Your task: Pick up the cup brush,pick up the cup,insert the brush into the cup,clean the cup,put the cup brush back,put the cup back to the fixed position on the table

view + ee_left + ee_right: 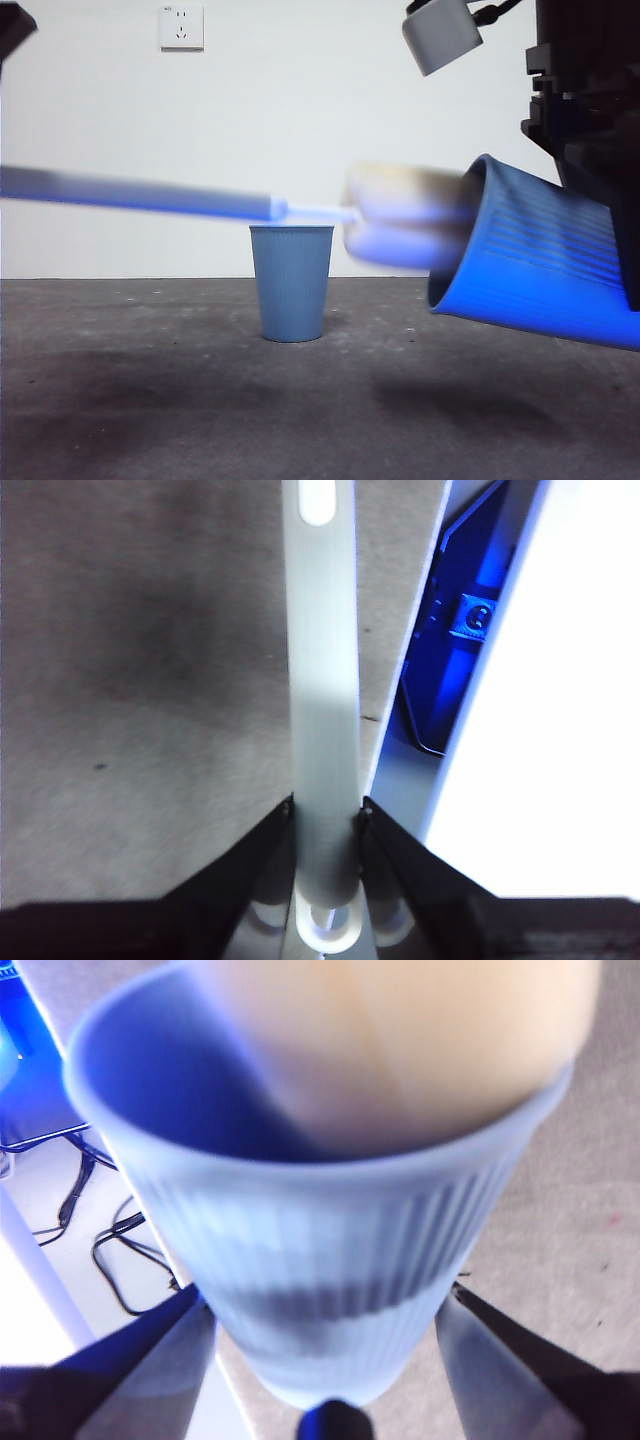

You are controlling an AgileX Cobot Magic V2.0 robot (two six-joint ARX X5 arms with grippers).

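My right gripper [325,1310] is shut on a blue ribbed cup [545,265] and holds it tilted on its side above the table, mouth to the left. The cup fills the right wrist view [320,1250]. My left gripper [325,815] is shut on the cup brush's grey handle [322,680]. The handle [140,193] reaches in level from the left. Its cream-yellow sponge head [405,228] is blurred and sits at the cup's mouth, partly inside. The head also shows in the right wrist view [420,1040].
A second blue cup [291,282] stands upright on the dark grey table [150,400] at mid-depth, under the brush. A wall socket [181,27] is on the white wall. A pale camera block [440,35] hangs at the top right.
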